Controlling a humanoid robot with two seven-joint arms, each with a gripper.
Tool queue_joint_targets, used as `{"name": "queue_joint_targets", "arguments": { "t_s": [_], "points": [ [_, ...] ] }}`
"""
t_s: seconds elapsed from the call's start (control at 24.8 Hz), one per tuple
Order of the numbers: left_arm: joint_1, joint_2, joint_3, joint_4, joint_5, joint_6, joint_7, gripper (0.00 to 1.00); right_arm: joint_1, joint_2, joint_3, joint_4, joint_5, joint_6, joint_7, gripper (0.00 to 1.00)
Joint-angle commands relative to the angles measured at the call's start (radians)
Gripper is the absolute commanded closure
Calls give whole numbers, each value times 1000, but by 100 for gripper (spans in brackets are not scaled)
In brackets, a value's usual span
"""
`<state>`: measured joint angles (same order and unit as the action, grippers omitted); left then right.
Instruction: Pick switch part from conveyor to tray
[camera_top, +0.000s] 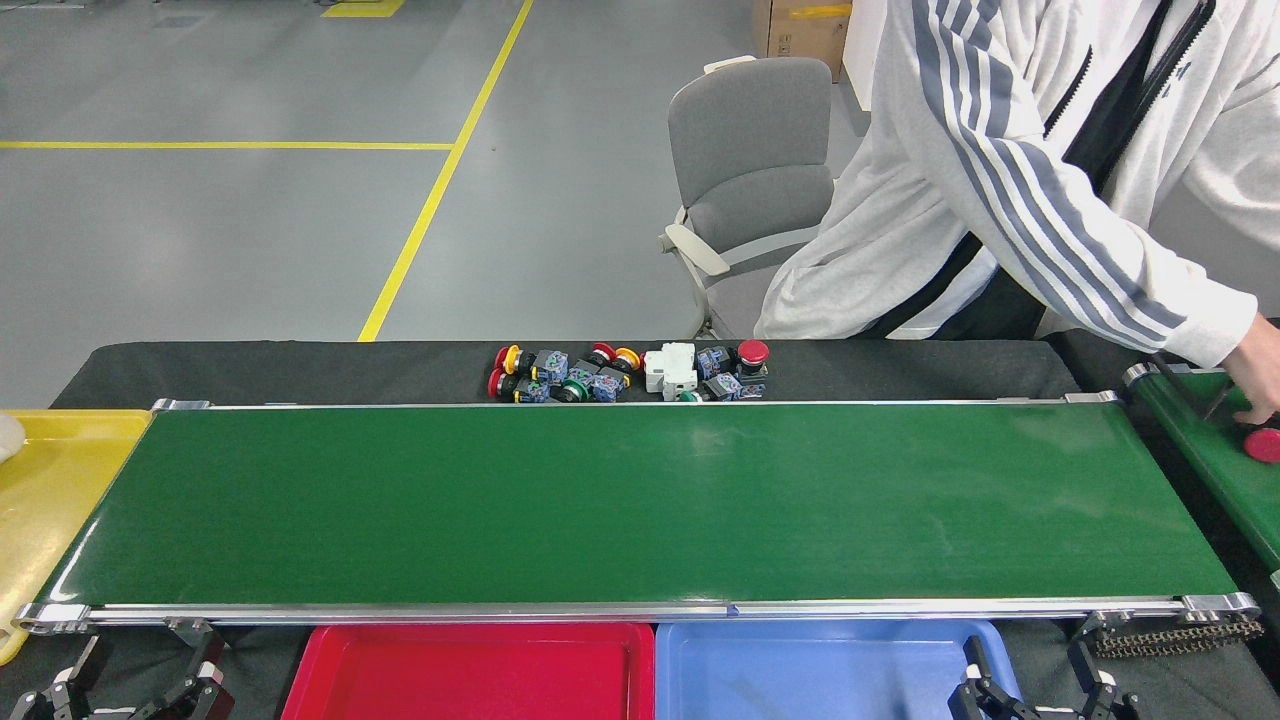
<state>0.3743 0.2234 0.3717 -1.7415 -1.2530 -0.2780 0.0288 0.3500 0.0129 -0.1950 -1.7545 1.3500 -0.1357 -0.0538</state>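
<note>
The conveyor (640, 500) is bare. Switch parts (630, 372) are piled on the black desk (300, 370) at 12 o'clock. Both claws, left (130, 690) and right (1040, 685), are seen spread apart at 8 and 4 o'clock, holding nothing.

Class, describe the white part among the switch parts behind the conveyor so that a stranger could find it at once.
Start at the long green conveyor. Behind its far rail, on the black cloth, lies a row of switch parts. The white part sits right of the row's middle: a blocky all-white housing, while its neighbours are blue-and-black blocks with red, yellow or green caps.
</note>
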Motion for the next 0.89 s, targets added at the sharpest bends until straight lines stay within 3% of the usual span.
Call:
{"name": "queue_joint_targets", "arguments": {
  "t_s": [0.0, 0.65, 0.85],
  "points": [
    [-2, 5, 7, -13, -2, -1, 10, 0, -8, -1, -4, -14, -5, 7, -8, 2],
    [-9, 10, 10, -9, -2, -1, 10, 0, -45, -50, -9, -13, -11, 8, 11, 2],
    [-8, 8, 10, -10, -2, -1, 10, 0, -97, -50, -55, -10, -45, 11, 106, 2]
  ]
}}
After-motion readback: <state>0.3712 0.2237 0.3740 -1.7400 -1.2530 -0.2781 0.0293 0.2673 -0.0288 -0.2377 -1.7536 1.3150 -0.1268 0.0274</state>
